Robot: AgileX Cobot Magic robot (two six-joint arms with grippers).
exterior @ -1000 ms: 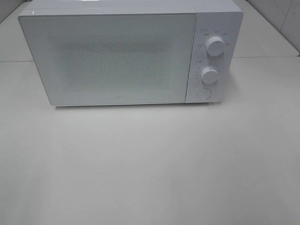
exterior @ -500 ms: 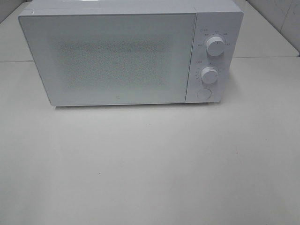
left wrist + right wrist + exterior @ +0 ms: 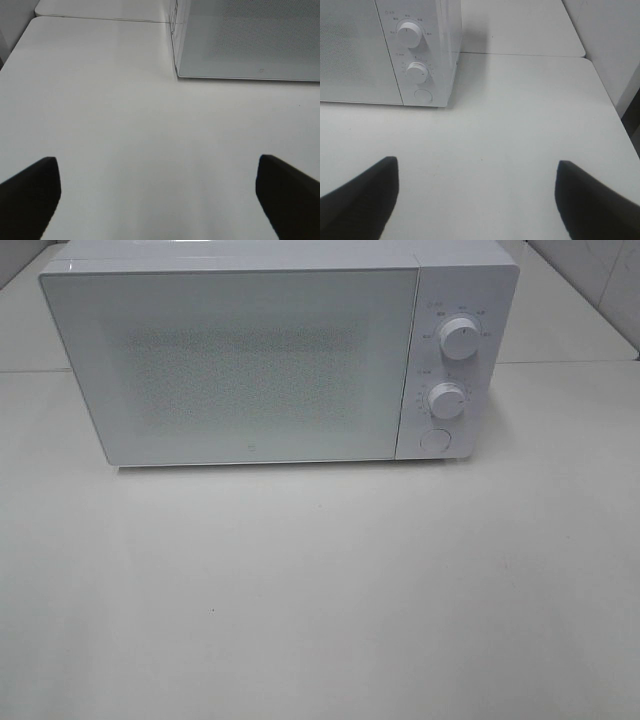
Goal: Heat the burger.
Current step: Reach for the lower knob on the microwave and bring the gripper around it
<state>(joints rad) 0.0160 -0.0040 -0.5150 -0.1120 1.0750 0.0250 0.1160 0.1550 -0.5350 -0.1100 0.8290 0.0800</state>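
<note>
The burger is out of sight, perhaps behind the shut door (image 3: 230,360) of the microwave (image 3: 462,280), in front of which the left gripper (image 3: 156,161) and right gripper (image 3: 477,162) gape empty; soft, light and stacked, the burger likely wants a gentle grip low on its sides.

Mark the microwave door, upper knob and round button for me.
microwave door (image 3: 240,365): exterior high view, middle of the glass.
upper knob (image 3: 459,338): exterior high view, knob face.
round button (image 3: 435,439): exterior high view, button centre.

White table (image 3: 320,590), closed white microwave (image 3: 250,360) resting on it
</note>
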